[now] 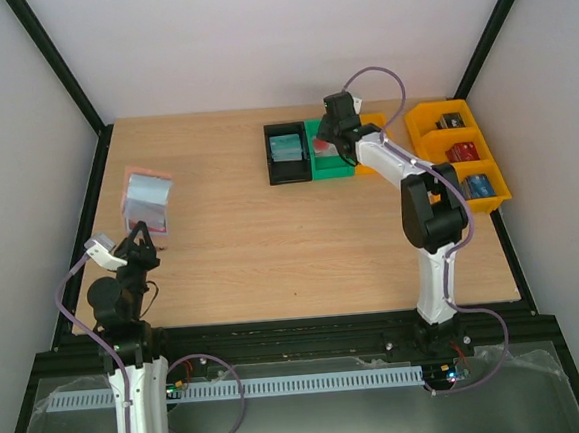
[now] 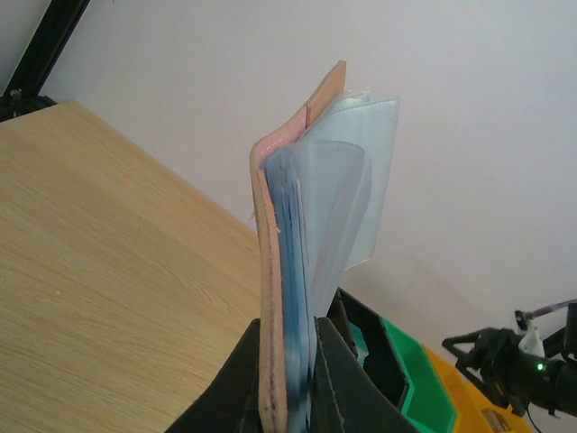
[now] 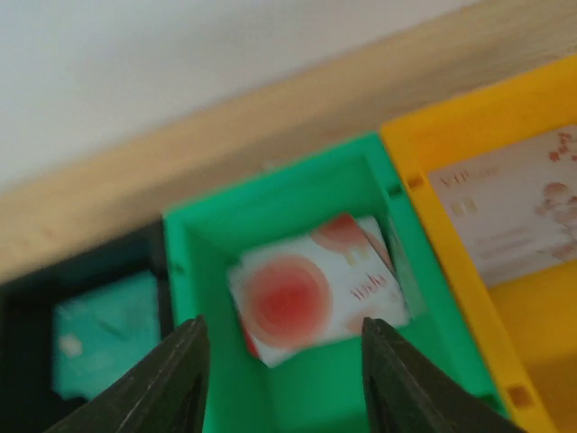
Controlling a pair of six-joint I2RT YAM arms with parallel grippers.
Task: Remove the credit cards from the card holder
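The card holder [image 2: 269,271] stands upright, pinkish-tan leather on the left and clear blue-grey sleeves [image 2: 352,180] fanning out on the right. My left gripper [image 2: 293,397] is shut on its lower edge; from above, the card holder [image 1: 148,200] hangs over the table's left side. My right gripper [image 3: 284,361] is open above the green bin [image 3: 270,194], nothing between its fingers. A white credit card with a red circle [image 3: 315,298] lies in that bin. A teal credit card [image 3: 104,334] lies in the black bin, and a whitish one [image 3: 514,207] in the orange bin.
The black bin [image 1: 288,173], the green bin [image 1: 334,171] and a small orange bin [image 1: 370,122] stand in a row at the far middle. A larger yellow bin [image 1: 497,175] with chunky blocks sits at the right edge. Black frame posts border the table.
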